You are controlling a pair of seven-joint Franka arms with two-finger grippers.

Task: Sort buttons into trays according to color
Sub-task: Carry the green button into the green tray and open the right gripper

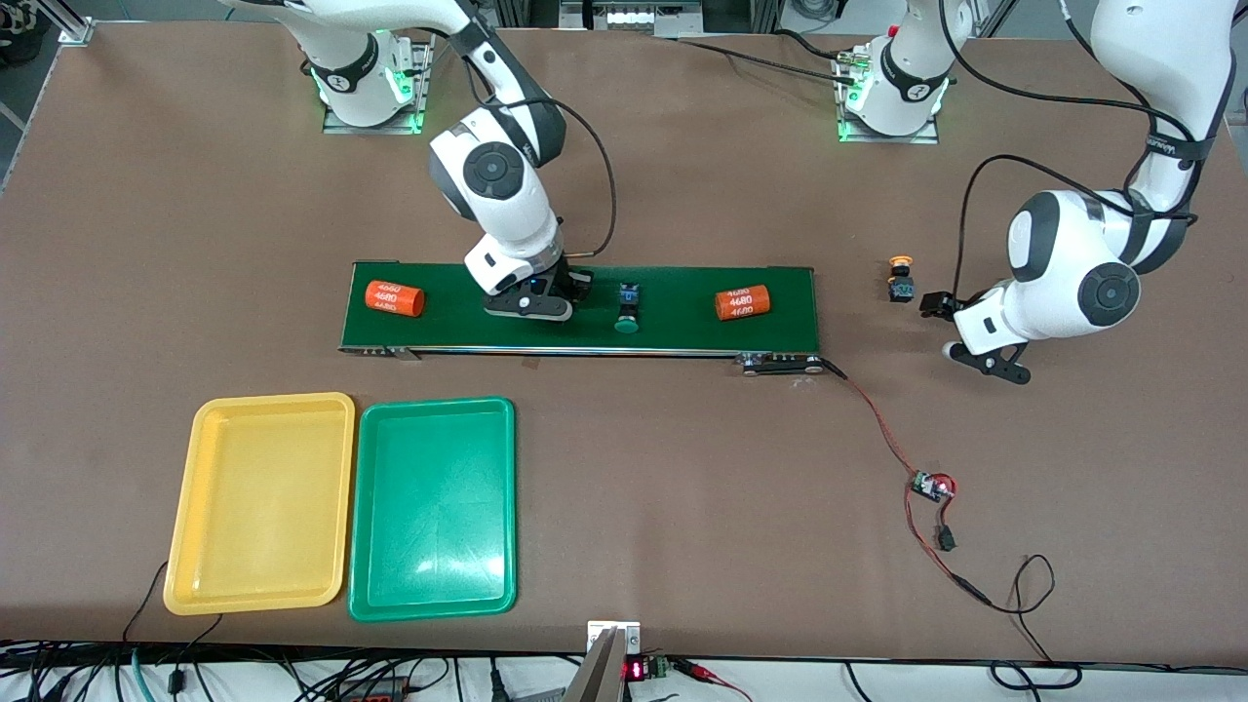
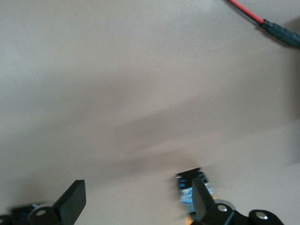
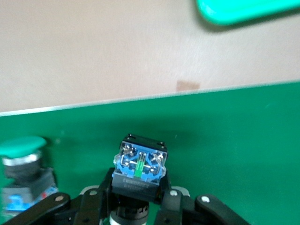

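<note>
My right gripper (image 1: pixel 546 300) is low over the dark-green conveyor belt (image 1: pixel 682 327). In the right wrist view it (image 3: pixel 139 194) is shut on the black-and-blue body of a button (image 3: pixel 139 166), whose cap is hidden. A green-capped button (image 1: pixel 627 310) lies on the belt beside it and also shows in the right wrist view (image 3: pixel 23 154). A yellow-capped button (image 1: pixel 901 277) stands on the table off the belt's end, toward the left arm's end. My left gripper (image 1: pixel 954 331) is open beside that button, which shows blurred in the left wrist view (image 2: pixel 190 180). The yellow tray (image 1: pixel 261 502) and the green tray (image 1: pixel 432 507) lie empty, nearer the camera.
Two orange cylinders printed "4680" lie on the belt, one (image 1: pixel 394 297) toward the right arm's end and one (image 1: pixel 742 302) toward the left arm's end. A red-and-black cable with a small board (image 1: pixel 931 486) runs from the belt's end across the table.
</note>
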